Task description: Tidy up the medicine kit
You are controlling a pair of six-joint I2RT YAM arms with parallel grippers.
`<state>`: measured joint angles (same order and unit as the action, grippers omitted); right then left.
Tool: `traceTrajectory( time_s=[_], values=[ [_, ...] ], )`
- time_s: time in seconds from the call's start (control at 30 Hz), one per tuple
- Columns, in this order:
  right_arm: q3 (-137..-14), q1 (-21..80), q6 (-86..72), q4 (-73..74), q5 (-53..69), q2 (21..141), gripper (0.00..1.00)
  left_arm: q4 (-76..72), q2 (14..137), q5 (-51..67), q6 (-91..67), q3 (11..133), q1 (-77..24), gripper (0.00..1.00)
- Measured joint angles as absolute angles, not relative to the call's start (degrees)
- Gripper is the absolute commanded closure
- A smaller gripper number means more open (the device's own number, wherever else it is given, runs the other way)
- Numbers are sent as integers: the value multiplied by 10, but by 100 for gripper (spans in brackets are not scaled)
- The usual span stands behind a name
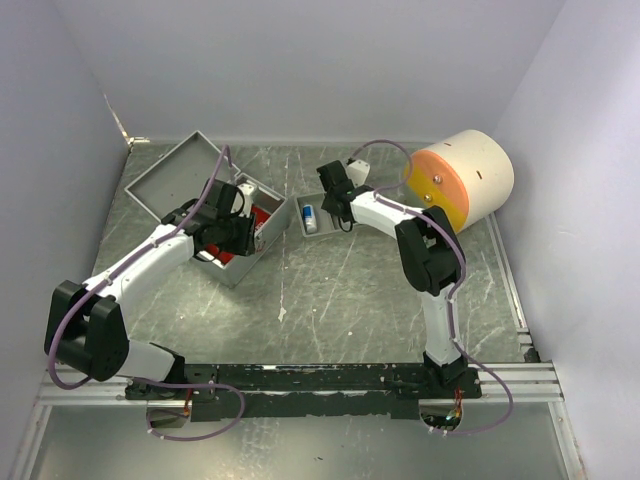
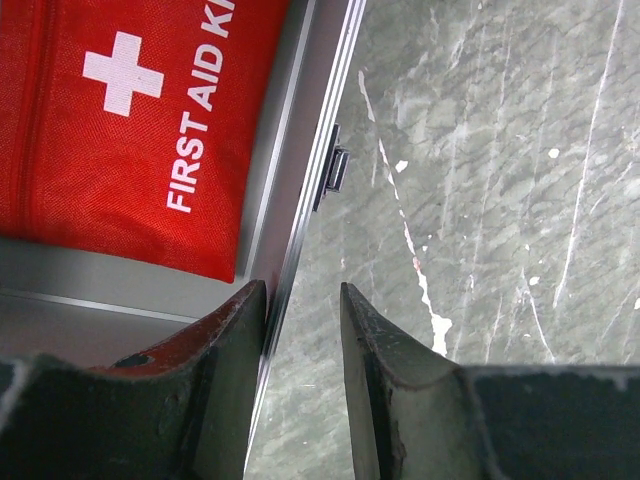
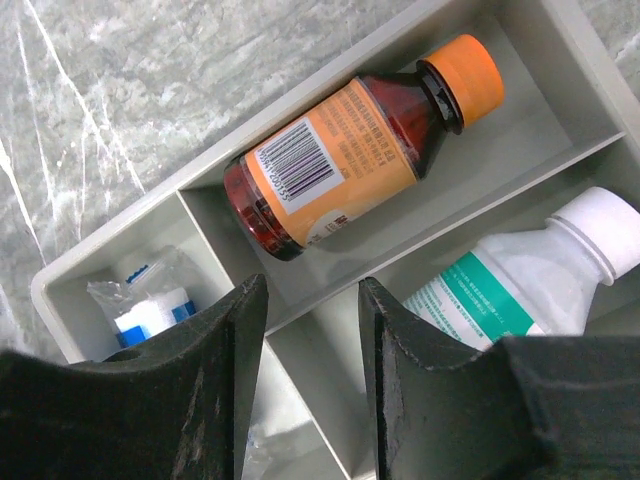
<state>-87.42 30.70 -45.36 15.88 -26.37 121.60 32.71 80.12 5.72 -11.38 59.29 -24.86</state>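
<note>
Between the left gripper's (image 2: pixel 300 300) fingers (image 2: pixel 225 380) runs one wall of the medicine kit (image 2: pixel 290 230). One finger hangs inside the case and the other outside over the table (image 2: pixel 500 220). They stand apart, with bare table showing on the outer side, so nothing is pinched yet. Just beyond them the red pouch (image 2: pixel 120 130) lies flat on the case floor, and a small latch (image 2: pixel 335 170) juts from the wall a little further along. If this hand is meant to steady the case, it should close squarely on the bare stretch of wall, short of that latch and clear of the pouch's edge.

The right gripper (image 3: pixel 310 290) is likewise parted and holds nothing. It hovers above the grey divided tray (image 3: pixel 530 150), seemingly over a partition rather than an item, though depth is hard to judge from the wrist view. An amber bottle (image 3: pixel 340 160) lies in the long compartment ahead, a white bottle (image 3: pixel 520 280) to its right and a small packet (image 3: pixel 150 300) to its left. The likely step is carrying the whole tray across, so the gripper should close on the partition between its fingers.

From above, the kit sits at the left rear of the table, its lid (image 1: pixel 175 175) thrown back and the tray just beside its right corner. The lift must clear the case wall.
</note>
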Motion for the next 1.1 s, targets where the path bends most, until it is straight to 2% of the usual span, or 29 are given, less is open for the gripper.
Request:
traceTrajectory(
  time_s=[0.37, 0.63, 1.1],
  values=[
    [-897, 291, -485, 191, -257, 1228, 63, 322, 797, 69, -116, 585, -250, 52],
    [-896, 289, -458, 194, -249, 1228, 73, 321, 797, 72, -118, 583, -250, 47],
    [-812, 287, -349, 148, -187, 1171, 86, 320, 797, 74, -123, 581, -252, 47]
  ],
)
